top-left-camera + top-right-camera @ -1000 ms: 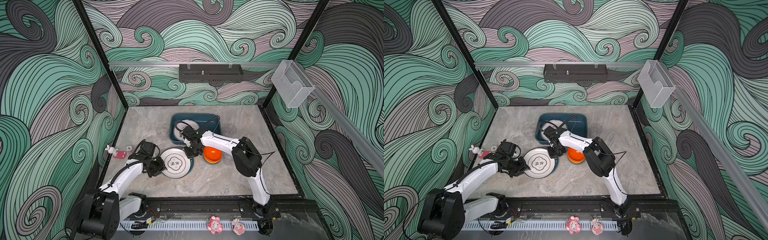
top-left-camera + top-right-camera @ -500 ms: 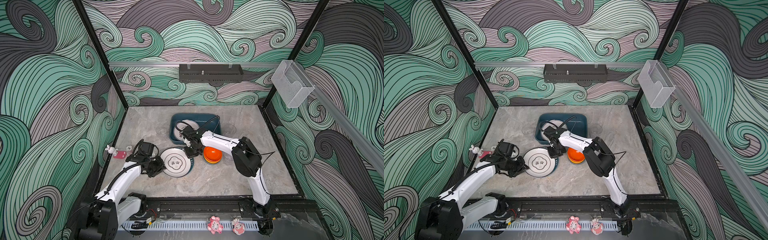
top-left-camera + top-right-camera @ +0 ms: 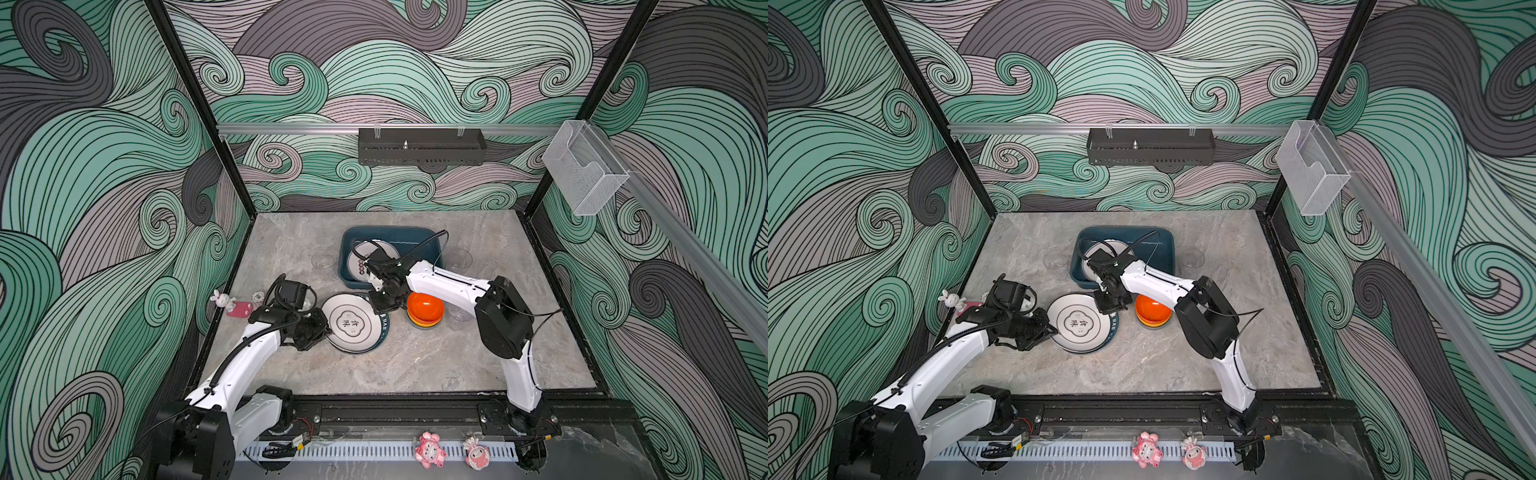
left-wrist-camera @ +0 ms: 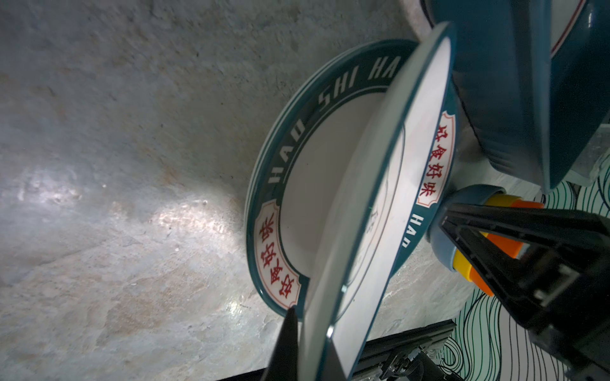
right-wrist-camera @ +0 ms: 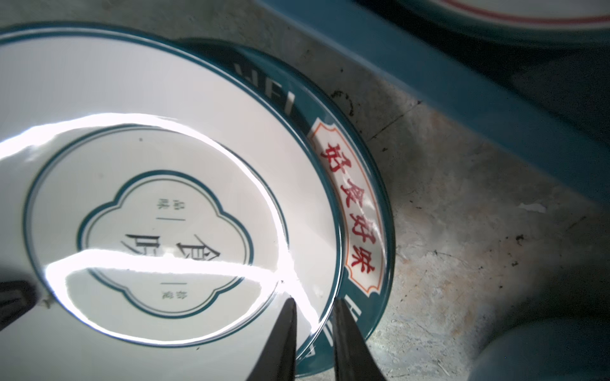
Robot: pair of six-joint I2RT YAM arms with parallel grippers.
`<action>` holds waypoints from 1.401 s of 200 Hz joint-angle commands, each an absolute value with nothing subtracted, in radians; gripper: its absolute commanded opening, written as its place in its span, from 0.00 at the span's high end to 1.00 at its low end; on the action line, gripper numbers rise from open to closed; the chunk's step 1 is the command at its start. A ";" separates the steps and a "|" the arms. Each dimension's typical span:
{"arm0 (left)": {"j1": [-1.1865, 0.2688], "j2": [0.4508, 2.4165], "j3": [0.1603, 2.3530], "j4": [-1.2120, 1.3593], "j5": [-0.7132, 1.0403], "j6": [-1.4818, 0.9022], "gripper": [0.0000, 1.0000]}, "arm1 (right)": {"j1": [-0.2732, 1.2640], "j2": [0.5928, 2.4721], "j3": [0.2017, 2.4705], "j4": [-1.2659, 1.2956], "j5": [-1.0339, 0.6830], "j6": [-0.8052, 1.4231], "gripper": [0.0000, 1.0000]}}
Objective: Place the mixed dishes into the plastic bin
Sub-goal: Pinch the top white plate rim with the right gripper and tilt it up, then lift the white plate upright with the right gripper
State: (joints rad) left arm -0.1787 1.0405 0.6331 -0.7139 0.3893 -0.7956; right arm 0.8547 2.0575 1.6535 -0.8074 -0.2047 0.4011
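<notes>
A white plate point(image 3: 353, 322) point(image 3: 1077, 324) with a dark emblem lies on a teal-rimmed plate point(image 3: 385, 328) point(image 4: 297, 148) mid-table. My left gripper point(image 3: 322, 328) point(image 4: 310, 326) is shut on the white plate's left rim, and that edge is tilted up off the lower plate. At the plate's far right rim my right gripper point(image 3: 384, 301) point(image 5: 315, 301) is open, its fingers straddling the rim with gaps on both sides. The plastic bin point(image 3: 415, 245) point(image 3: 1167, 249) stands just behind and holds another plate point(image 3: 365, 259). A stack of bowls point(image 3: 424, 309), orange on top, sits under the right forearm.
Clear tumblers stand left of the bin point(image 3: 322, 262), right of it point(image 3: 461, 258) and beside the bowls point(image 3: 459, 313). A pink toy point(image 3: 232, 305) lies at the table's left edge. The bin's near wall point(image 5: 462, 99) is close to the plates.
My left gripper's jaws have closed onto the white plate's rim. The right gripper's jaws have widened around the opposite rim. The plate has hardly shifted.
</notes>
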 commanded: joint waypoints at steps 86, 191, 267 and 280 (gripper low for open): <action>-0.174 0.867 0.725 -0.741 0.466 -0.823 1.00 | 0.779 1.725 1.425 -0.653 -0.329 0.516 0.61; -0.186 0.903 0.779 -0.484 0.640 -0.964 1.00 | 0.605 1.541 1.139 -0.253 -0.607 0.742 0.53; -0.214 0.930 0.776 -0.401 0.656 -1.004 1.00 | 0.580 1.534 1.115 -0.173 -0.651 0.787 0.63; -0.217 0.935 0.776 -0.395 0.657 -1.006 1.00 | 0.579 1.536 1.117 -0.173 -0.651 0.787 0.69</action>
State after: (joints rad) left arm -0.2066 0.9268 0.7326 -0.4702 0.6155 -0.9886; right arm 0.5861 1.5490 1.1305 -0.2142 -0.6243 0.7704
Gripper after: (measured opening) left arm 0.071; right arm 0.350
